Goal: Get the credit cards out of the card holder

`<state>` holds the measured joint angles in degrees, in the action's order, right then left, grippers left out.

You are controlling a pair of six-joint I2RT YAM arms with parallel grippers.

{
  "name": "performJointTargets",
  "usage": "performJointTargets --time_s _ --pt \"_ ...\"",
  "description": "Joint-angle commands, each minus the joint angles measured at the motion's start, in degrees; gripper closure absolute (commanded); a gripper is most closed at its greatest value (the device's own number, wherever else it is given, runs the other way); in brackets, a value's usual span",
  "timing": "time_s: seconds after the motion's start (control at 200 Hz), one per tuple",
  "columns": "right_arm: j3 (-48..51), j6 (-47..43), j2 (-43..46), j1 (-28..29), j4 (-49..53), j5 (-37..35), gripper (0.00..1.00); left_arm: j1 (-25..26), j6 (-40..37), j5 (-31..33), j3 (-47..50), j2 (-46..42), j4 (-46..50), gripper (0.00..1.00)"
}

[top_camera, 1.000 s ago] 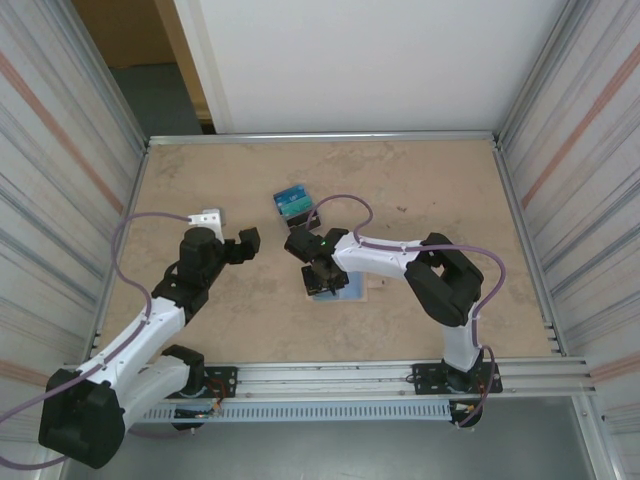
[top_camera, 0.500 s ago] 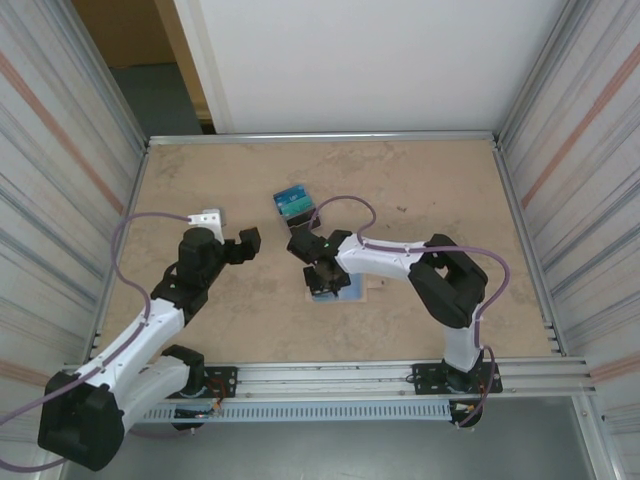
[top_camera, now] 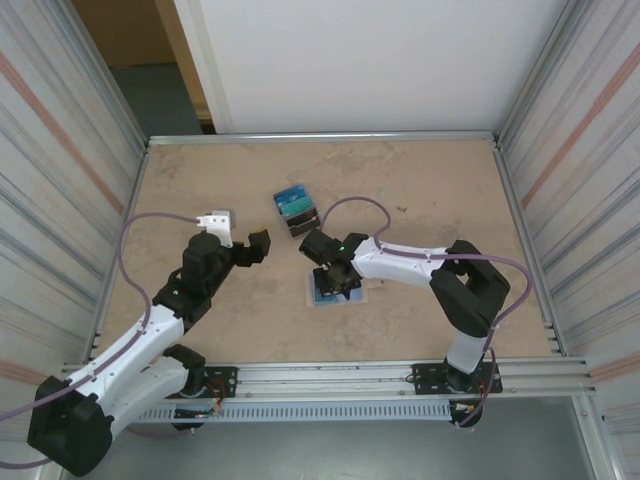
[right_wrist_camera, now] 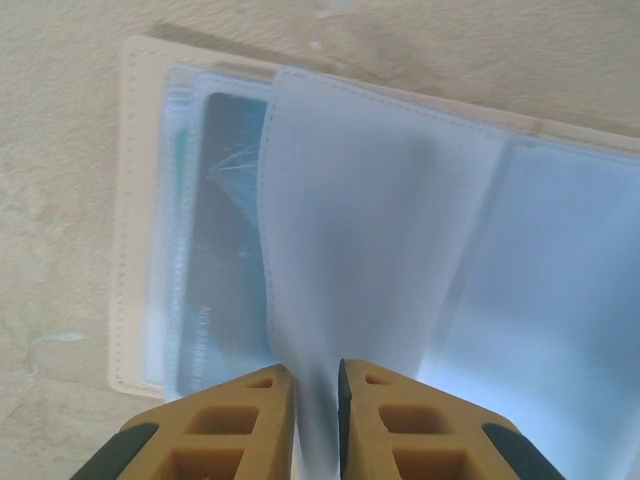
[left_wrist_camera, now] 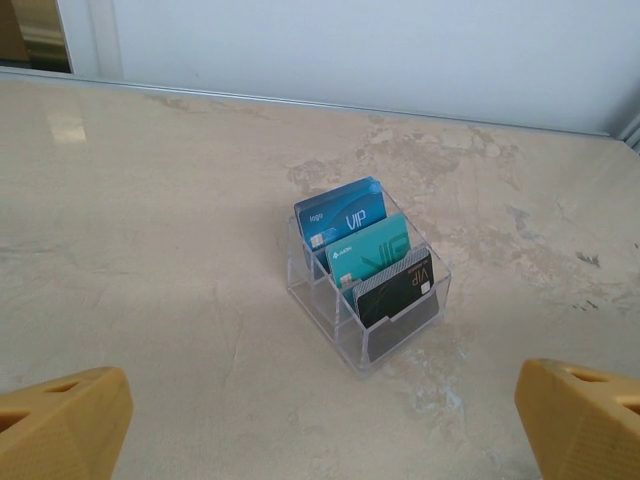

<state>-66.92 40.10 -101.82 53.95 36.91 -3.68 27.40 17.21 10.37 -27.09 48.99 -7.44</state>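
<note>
The card holder (top_camera: 322, 295) lies open on the table, its beige cover (right_wrist_camera: 126, 210) under pale blue glossy sleeves. My right gripper (right_wrist_camera: 316, 400) is shut on one raised sleeve page (right_wrist_camera: 370, 250), lifting it off the stack. A blue credit card (right_wrist_camera: 222, 260) shows through the sleeve underneath on the left. In the top view the right gripper (top_camera: 337, 280) sits right over the holder. My left gripper (left_wrist_camera: 320, 440) stands open and empty, apart from the holder, facing three more credit cards (left_wrist_camera: 365, 245), blue, teal and dark, that stand upright.
Those three cards stand in a clear plastic rack (top_camera: 296, 210) behind the holder, near the table's middle. Metal walls ring the table. Bare tabletop lies to the far right and far left.
My right gripper has shifted slightly right and nearer over the open holder, with the sleeve page between its fingers. The left gripper has edged up and to the right.
</note>
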Motion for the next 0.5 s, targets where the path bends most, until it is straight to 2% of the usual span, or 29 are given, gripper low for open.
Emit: performJointTargets --time_s 0.0,0.215,0.371,0.491 --pt "1.87 1.71 3.07 -1.38 1.16 -2.4 0.8 0.52 -1.47 2.06 -1.8 0.47 -1.1 0.01" --pt "4.98 4.08 6.39 -3.85 1.72 -4.75 0.77 2.82 -4.59 4.73 -2.52 1.96 0.14 0.01" --pt "7.55 5.78 8.44 -6.59 1.73 -4.07 0.76 6.05 -6.76 7.92 -3.6 3.2 3.24 0.01" --pt "8.98 6.85 10.32 -8.61 1.42 -3.14 0.74 7.72 -6.31 7.92 -4.7 4.56 6.6 0.01"
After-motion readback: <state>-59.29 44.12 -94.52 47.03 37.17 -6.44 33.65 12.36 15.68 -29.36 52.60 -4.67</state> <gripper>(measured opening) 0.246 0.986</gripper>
